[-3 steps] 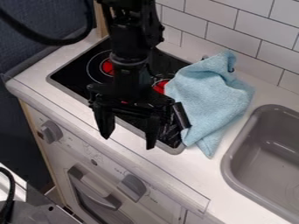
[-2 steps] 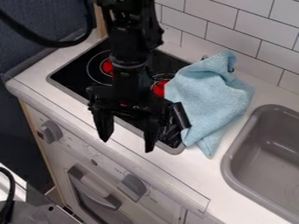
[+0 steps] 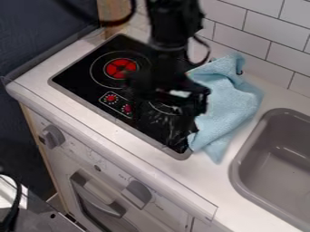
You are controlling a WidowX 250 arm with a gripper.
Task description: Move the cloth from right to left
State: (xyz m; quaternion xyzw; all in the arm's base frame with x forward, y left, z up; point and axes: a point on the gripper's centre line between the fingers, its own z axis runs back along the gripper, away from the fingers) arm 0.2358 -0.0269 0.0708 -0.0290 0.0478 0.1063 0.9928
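Blue cloth [image 3: 229, 108], right of the pincer [image 3: 158, 123] in view, between stovetop [image 3: 79, 80] and sink [image 3: 281, 179]; left edge partly hidden. Pincer blurred, dark against black: open or closed, cannot tell.

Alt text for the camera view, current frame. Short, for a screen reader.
Light blue cloth lies crumpled between a black stove and a gray sink, overlapping the stove's edge. A black robot arm hangs over the stove, its end effector near the cloth in the image.

From above; slanting down onto stove [image 3: 79, 79] and sink [image 3: 281, 165]; near.
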